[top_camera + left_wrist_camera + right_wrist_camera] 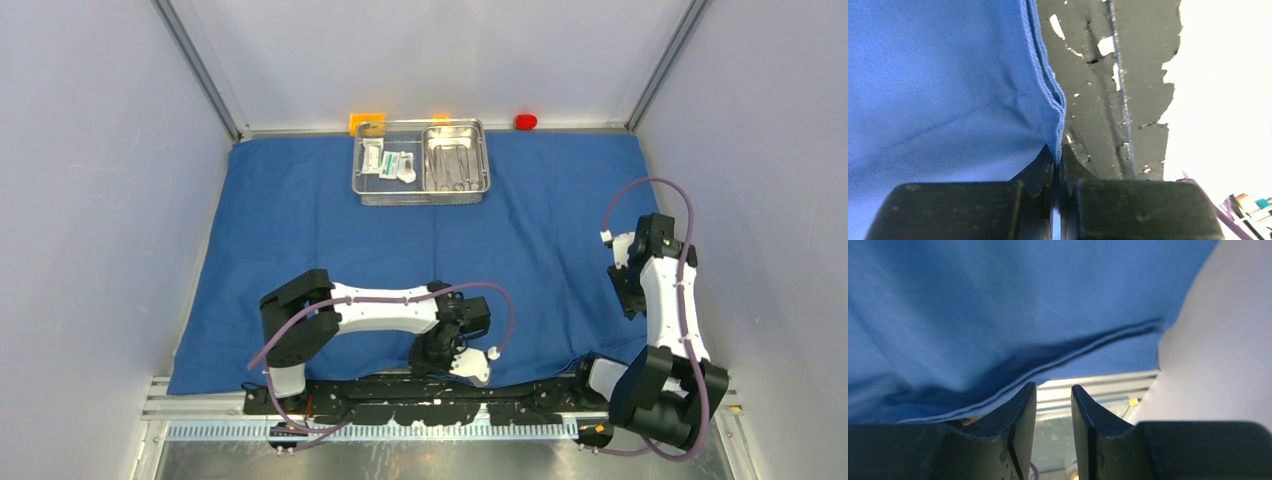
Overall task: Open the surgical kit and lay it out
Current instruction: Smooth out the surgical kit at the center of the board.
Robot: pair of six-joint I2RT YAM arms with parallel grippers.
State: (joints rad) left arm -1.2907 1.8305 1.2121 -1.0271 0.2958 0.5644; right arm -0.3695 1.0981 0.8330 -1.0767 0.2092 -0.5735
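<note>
Left gripper (1057, 159): clamps large blue cloth wrap (938, 75) hem, which runs straight ahead.
Right gripper (1054, 395): jaws narrowly apart; hem crosswise beyond tips.

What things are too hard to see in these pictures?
- Top view: tools in the steel tray are too small to tell apart.
- Top view: orange block partly hidden behind the mesh basket.
- Left wrist view: right side washed out by glare.
- Right wrist view: blue cloth fills much of it; mesh basket out of frame.
</note>
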